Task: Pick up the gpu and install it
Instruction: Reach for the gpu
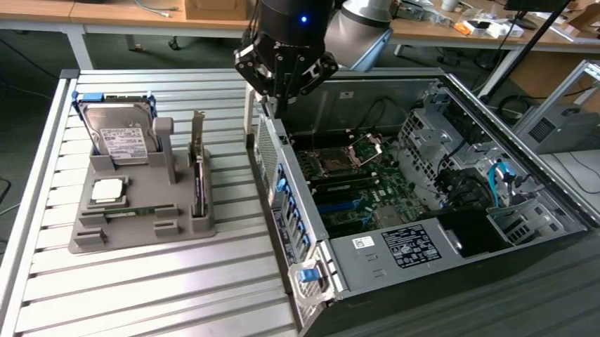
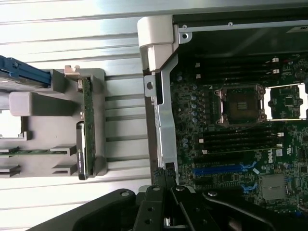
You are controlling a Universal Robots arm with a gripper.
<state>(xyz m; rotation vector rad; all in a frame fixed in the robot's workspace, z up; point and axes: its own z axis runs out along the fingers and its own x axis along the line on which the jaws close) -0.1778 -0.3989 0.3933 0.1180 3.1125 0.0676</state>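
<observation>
Exterior view: gripper (image 1: 272,104) hangs over the open PC case (image 1: 274,168) at its far-left corner. The gpu (image 1: 199,179) stands on edge in the grey holder (image 1: 140,232) to the exterior view's left (bracket end up), well apart from it. Wrist view: fingertips (image 2: 161,175) pressed together on nothing, gpu (image 2: 87,115) seated in the holder (image 2: 53,130).

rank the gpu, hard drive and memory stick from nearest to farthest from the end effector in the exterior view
From the end effector, above the case wall:
1. gpu, upright on the holder side facing the case.
2. hard drive, standing at the holder's back.
3. memory stick, lying along the holder's front.
</observation>
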